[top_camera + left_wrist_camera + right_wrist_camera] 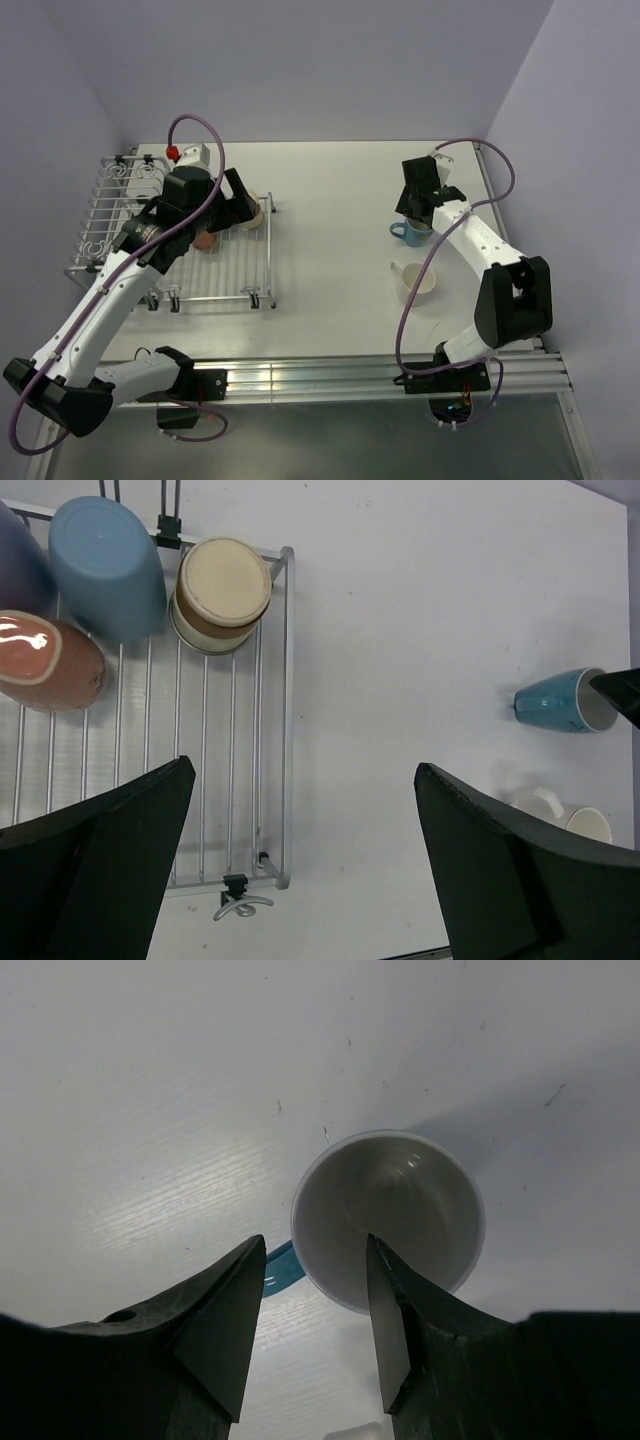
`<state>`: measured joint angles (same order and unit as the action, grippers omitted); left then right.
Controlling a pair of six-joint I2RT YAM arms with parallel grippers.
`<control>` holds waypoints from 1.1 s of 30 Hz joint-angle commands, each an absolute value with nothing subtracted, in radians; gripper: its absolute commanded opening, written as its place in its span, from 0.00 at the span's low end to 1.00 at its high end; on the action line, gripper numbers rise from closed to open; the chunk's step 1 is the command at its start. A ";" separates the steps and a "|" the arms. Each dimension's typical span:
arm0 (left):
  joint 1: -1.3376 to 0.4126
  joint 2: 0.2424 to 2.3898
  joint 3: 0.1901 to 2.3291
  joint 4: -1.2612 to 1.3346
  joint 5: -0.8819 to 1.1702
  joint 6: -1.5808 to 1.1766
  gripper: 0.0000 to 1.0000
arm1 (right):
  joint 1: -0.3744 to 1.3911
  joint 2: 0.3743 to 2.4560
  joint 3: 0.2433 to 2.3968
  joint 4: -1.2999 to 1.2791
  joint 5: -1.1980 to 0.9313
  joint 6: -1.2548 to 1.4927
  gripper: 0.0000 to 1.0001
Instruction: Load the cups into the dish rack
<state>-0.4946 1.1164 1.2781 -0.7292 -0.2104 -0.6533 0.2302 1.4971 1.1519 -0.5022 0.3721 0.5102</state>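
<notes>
The dish rack (225, 275) (240, 780) stands at the left and holds a lavender cup (12, 570), a mid-blue cup (105, 565), a salmon-pink cup (45, 660) and a cream-and-tan cup (222, 590). My left gripper (240, 208) (305, 768) hovers open over the rack's right edge, holding nothing. On the table at the right stand a light blue mug (408, 233) (400, 1210) with a white inside and a cream-white mug (420, 283) (575, 818). My right gripper (420, 212) (316, 1245) is over the blue mug, open. Its jaws straddle the rim by the handle (281, 1265).
The rack's left part has upright wire loops (120, 180). Purple walls close off the back and both sides. An aluminium rail (330, 375) runs along the near edge by the arm bases. White tabletop (330, 220) lies between the rack and the two mugs.
</notes>
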 commanded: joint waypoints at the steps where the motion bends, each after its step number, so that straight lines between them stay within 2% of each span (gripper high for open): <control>1: -0.499 1.101 1.270 -0.680 -0.175 -0.626 0.99 | 0.210 1.537 1.212 -0.486 0.361 0.489 0.52; 15: -0.500 1.109 1.252 -0.672 -0.160 -0.621 0.99 | 0.204 1.684 1.253 -0.466 0.314 0.483 0.48; 18: -0.500 1.114 1.247 -0.669 -0.155 -0.621 0.99 | 0.204 1.700 1.250 -0.463 0.313 0.483 0.39; 20: -0.500 1.118 1.244 -0.664 -0.141 -0.621 0.99 | 0.206 1.703 1.249 -0.460 0.313 0.482 0.18; 21: -0.499 1.120 1.244 -0.664 -0.141 -0.621 0.99 | 0.204 1.703 1.247 -0.460 0.313 0.480 0.18; 22: -0.499 1.123 1.243 -0.661 -0.137 -0.621 0.99 | 0.204 1.703 1.250 -0.462 0.313 0.479 0.04; 23: -0.500 1.124 1.241 -0.658 -0.135 -0.621 0.99 | 0.204 1.701 1.252 -0.463 0.314 0.477 0.00; 33: -0.497 1.131 1.224 -0.572 -0.031 -0.609 0.99 | 0.250 1.527 1.304 -0.469 0.134 0.459 0.00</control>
